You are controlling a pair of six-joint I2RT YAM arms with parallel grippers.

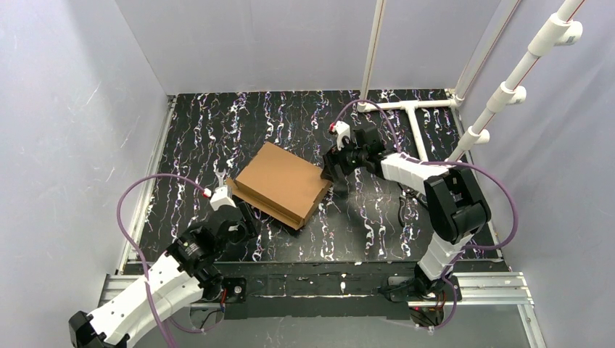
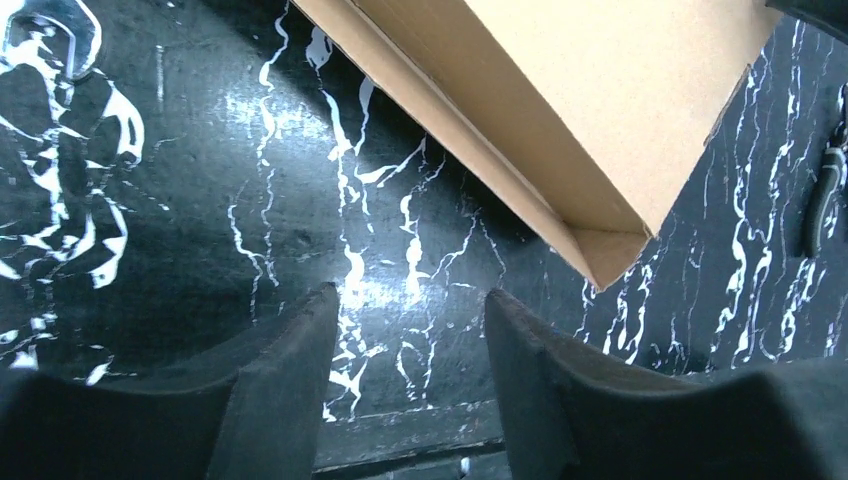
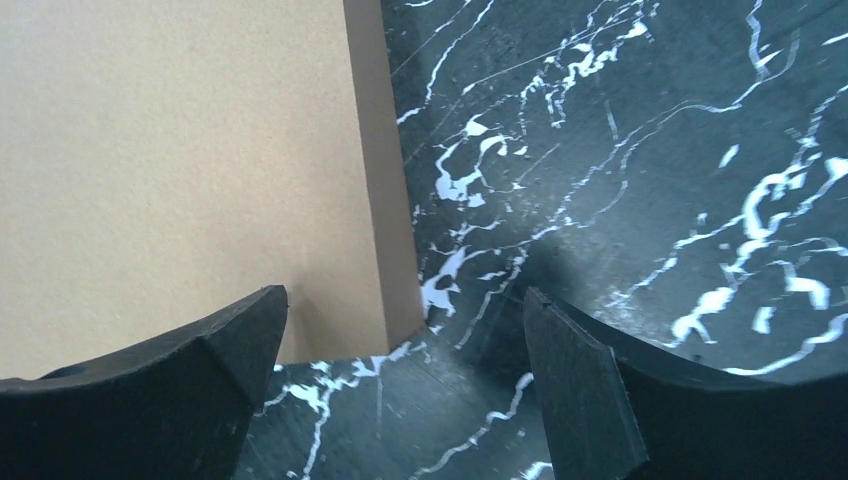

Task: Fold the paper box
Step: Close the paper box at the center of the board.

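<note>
Nearest the wrist lenses are the black fingers themselves. The left pincer (image 2: 410,300) has its jaws apart with only marbled tabletop (image 1: 217,116) between them. The right pincer (image 3: 405,300) is spread wide, and a corner of the paper box (image 3: 170,150) reaches into the gap beside one finger without being clamped.

The paper box (image 1: 279,181) lies near the middle of the tabletop, turned at an angle to the arms. It looks like a shallow shape, not yet closed, with a flat top panel and a low side wall along its near edge. At its left end a bit of cardboard seems to stand proud, though whether that is an untucked flap cannot be told. The left pincer (image 1: 221,194) sits just beside that end, and the right pincer (image 1: 335,174) is at the far right corner.

Judging by this, the folding is late but not finished, with neither pincer gripping. The next move probably calls for checking the left end and pressing any loose flap home while the other arm steadies the box, since light cardboard slides easily on this slick surface.

Around it, a white pipe frame (image 1: 410,109) stands at the far right, well apart. A slim dark thing (image 2: 825,200) lies on the tabletop beyond the box, too blurred to name. Nothing blocks either arm.
</note>
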